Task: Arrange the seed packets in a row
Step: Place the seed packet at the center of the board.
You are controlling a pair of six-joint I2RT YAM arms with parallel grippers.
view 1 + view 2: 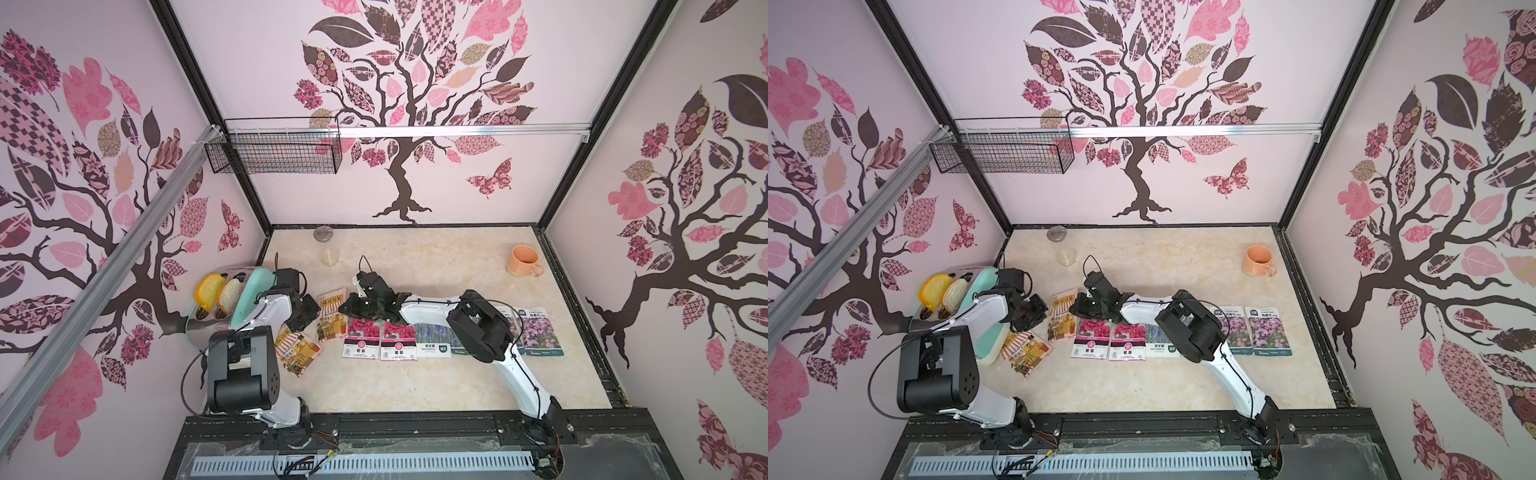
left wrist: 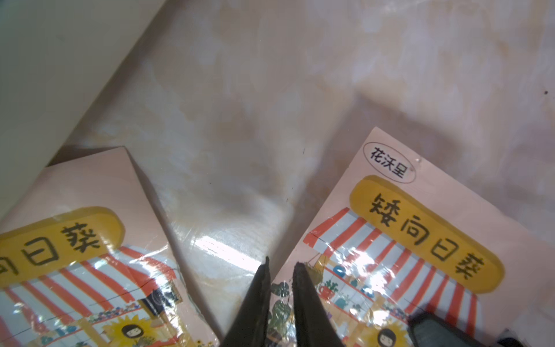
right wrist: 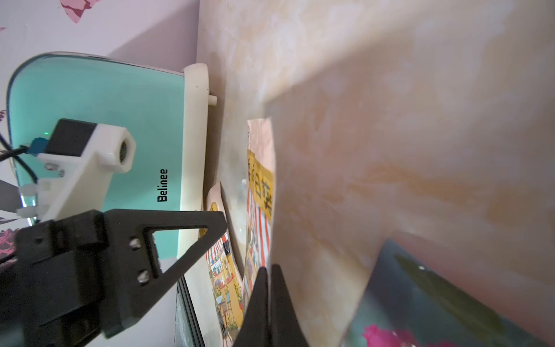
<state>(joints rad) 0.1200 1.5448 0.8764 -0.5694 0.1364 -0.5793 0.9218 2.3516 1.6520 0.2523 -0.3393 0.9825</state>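
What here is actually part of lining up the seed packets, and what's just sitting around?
Part of the job: orange shop-print packets, red-pink flower packets, lavender packet, pink-purple flower packets.

Just lying about: mint toaster holding toast slices, peach mug, clear jar, metal lid, wire basket on the wall.

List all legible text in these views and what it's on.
"Belinee": side of the teal toaster.
"花沃呈", "矮向日葵": orange cartoon-shop seed packet.
"向日葵", cut off: second orange cartoon-shop seed packet.
Print on the red-pink flower packets, purple lavender packet and pink-purple flower packet: too small to read.
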